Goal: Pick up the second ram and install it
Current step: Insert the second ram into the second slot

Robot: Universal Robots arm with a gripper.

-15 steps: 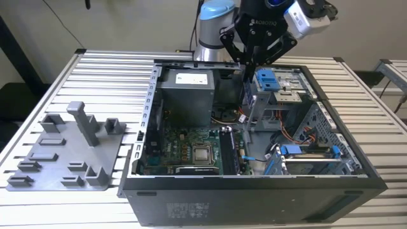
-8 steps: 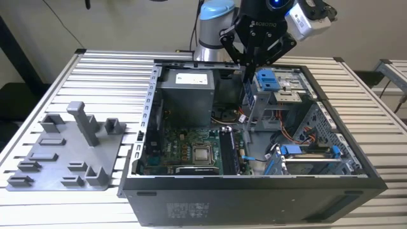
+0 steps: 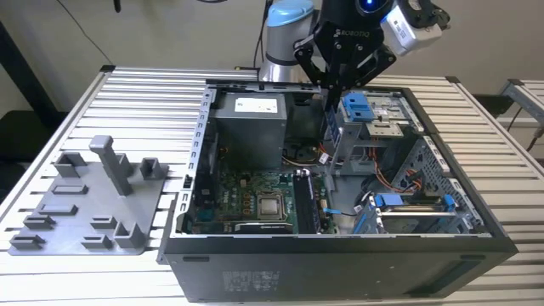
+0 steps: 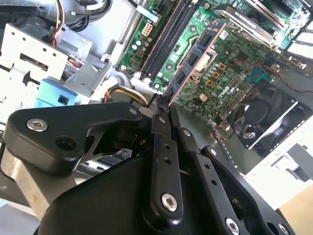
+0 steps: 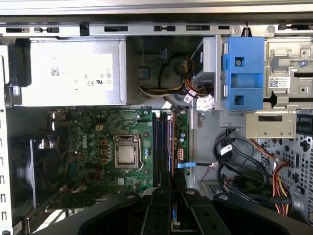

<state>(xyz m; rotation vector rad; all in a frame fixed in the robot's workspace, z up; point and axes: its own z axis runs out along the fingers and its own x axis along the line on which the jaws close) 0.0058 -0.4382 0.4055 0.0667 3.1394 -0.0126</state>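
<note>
My gripper (image 3: 330, 89) hangs over the open computer case (image 3: 340, 245), shut on the second ram (image 3: 327, 131), which points straight down into the case. In the second wrist view the fingertips (image 4: 160, 110) pinch one end of the thin stick (image 4: 198, 56), a blue board seen on its broad face with a row of dark chips. It reaches toward the green motherboard (image 4: 230, 58). The black memory slots (image 4: 166, 39) lie just beside it. In the first wrist view the stick's edge (image 5: 172, 147) runs along the slots (image 5: 160, 147), above them and apart. The gripper (image 5: 172, 191) sits at that picture's lower edge.
A grey power supply (image 5: 68, 73) and blue drive brackets (image 5: 242, 73) flank the slots. Cable bundles (image 5: 244, 166) lie close by, and the processor socket (image 5: 126, 154) is nearby. A grey part fixture (image 3: 93, 204) rests on the slatted table at the exterior view's left.
</note>
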